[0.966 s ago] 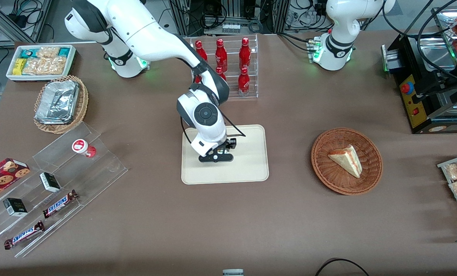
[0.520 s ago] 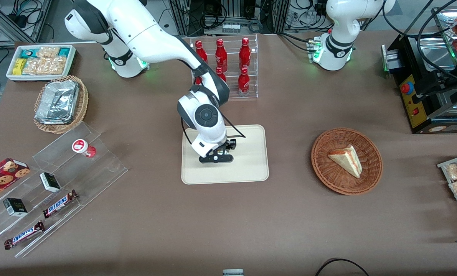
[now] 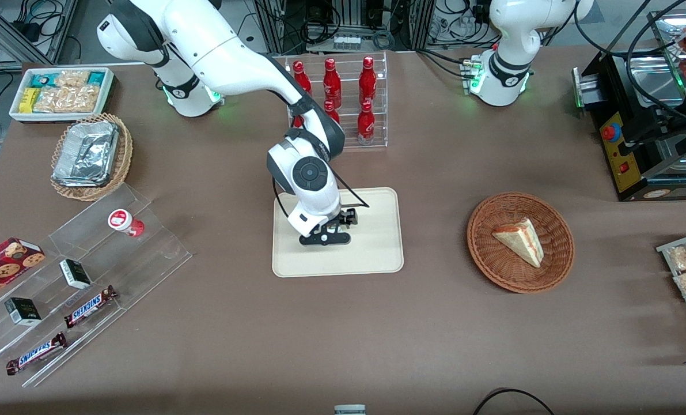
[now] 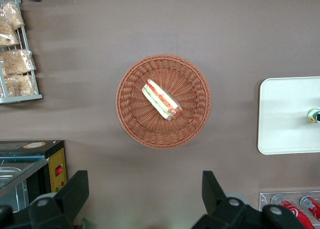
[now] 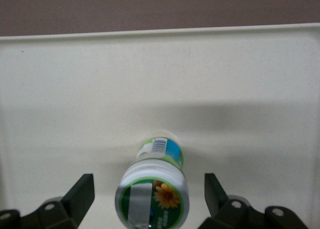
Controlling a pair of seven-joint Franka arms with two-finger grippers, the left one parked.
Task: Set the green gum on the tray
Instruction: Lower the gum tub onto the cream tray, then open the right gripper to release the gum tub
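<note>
Between the spread, released jaws of the gripper [image 5: 149,199], clear of both: green gum [image 5: 152,189] upright on tray [image 5: 75,94].

We run three views. The front cam sits high at the table's 6 o'clock edge, faces 12 o'clock toward the arm bases and covers the whole table; there the wicker basket [image 3: 486,253] sits at 3 o'clock of the tray [image 3: 377,253]. The parked arm's wrist cam looks straight down from mid height over the basket [image 4: 130,114] and shares it and a tray [image 4: 285,129] end with the front cam. The working wrist cam is very close and looks down past the gripper [image 5: 148,186], fingers spread, low over the tray [image 5: 150,79]. It shares the green gum [image 5: 152,194] with the parked arm's cam.
</note>
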